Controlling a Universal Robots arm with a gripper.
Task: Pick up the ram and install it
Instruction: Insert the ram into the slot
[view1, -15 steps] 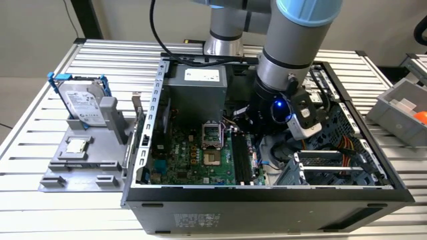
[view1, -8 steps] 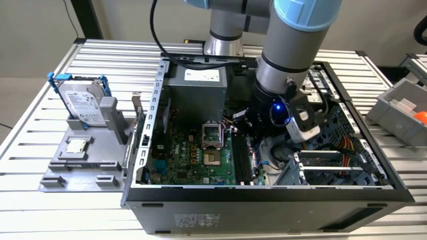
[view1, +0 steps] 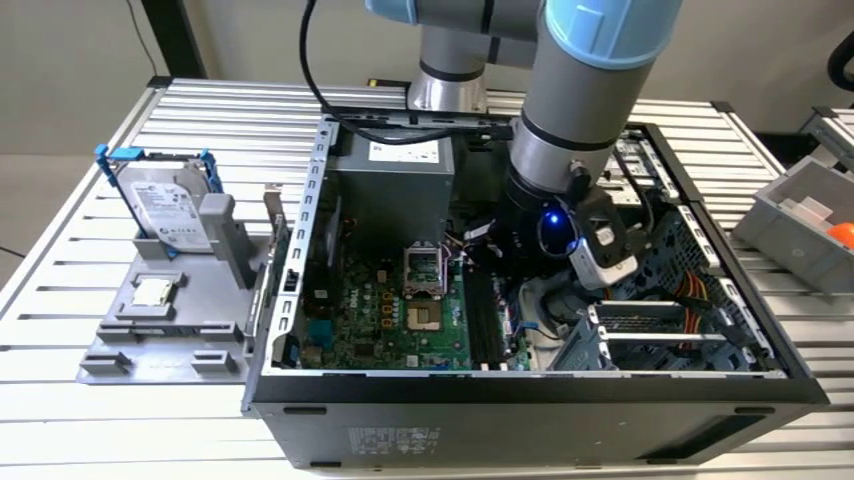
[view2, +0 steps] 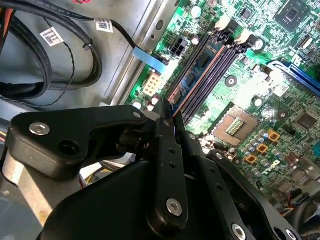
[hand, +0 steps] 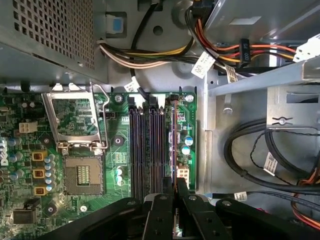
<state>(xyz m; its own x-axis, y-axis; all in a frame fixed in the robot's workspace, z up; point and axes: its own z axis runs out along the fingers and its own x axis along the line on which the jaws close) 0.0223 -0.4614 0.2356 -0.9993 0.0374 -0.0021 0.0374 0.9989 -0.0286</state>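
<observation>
The open computer case (view1: 534, 385) lies on the slatted table (view1: 80, 420), and the arm (view1: 574, 110) reaches down into its interior at about 3 o'clock of the motherboard (view1: 387, 315) in the exterior view. On the grey holder (view1: 160, 320) outside the case, at 9 o'clock, stand the hard drive (view1: 167, 205) in its blue frame and the small square processor chip (view1: 151, 291); neither is engaged. In the first wrist view the empty processor socket (hand: 82, 175) sits with its retention frame (hand: 75, 117) raised, and the memory slots (hand: 145, 147) run beside it at 3 o'clock. The ram (hand: 174, 142) stands on edge over the slot farthest from the socket, a thin stick seen from above, running past the gripper (hand: 176, 192). The jaws are drawn nearly together around the middle of the stick (no visible gap beside it), so it is judged held. Whether the stick is seated cannot be told. To do this step well, in my judgement: keep the stick parallel to the slot, its edge square over the channel, then apply pressure evenly so both ends go home together.
</observation>
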